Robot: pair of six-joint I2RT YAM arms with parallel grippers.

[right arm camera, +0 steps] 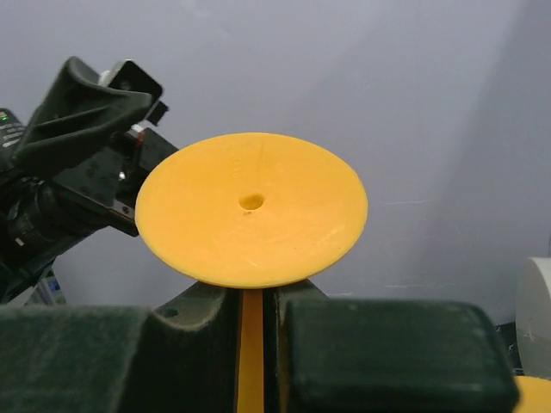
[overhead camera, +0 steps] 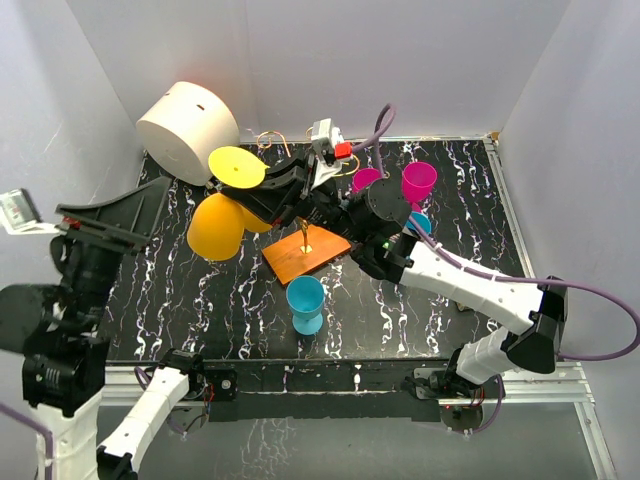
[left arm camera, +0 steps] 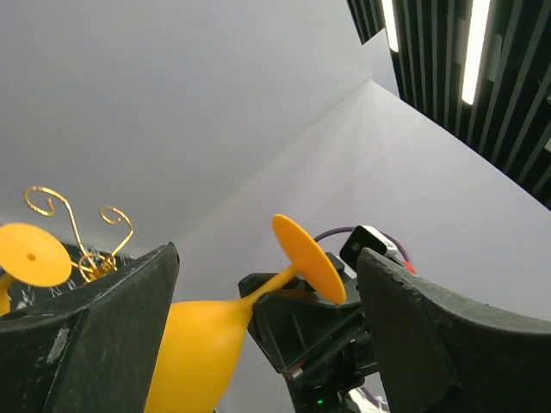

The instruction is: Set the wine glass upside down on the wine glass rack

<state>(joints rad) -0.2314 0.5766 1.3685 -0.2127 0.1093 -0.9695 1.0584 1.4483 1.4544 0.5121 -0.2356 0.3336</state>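
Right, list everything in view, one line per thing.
yellow wine glass: 2, yellow, one held left of the rack, one beside the gold scrolls
wine glass rack: 1, gold wire on orange-brown wooden base, table centre
magenta glass: 2, magenta, back right
blue glass: 2, blue, one in front of the rack base, one partly hidden by the right arm
white cylinder: 1, white, back left corner
table: 1, black, white veins
left gripper: 1, black, open, empty
right gripper: 1, black, shut on a yellow glass's stem
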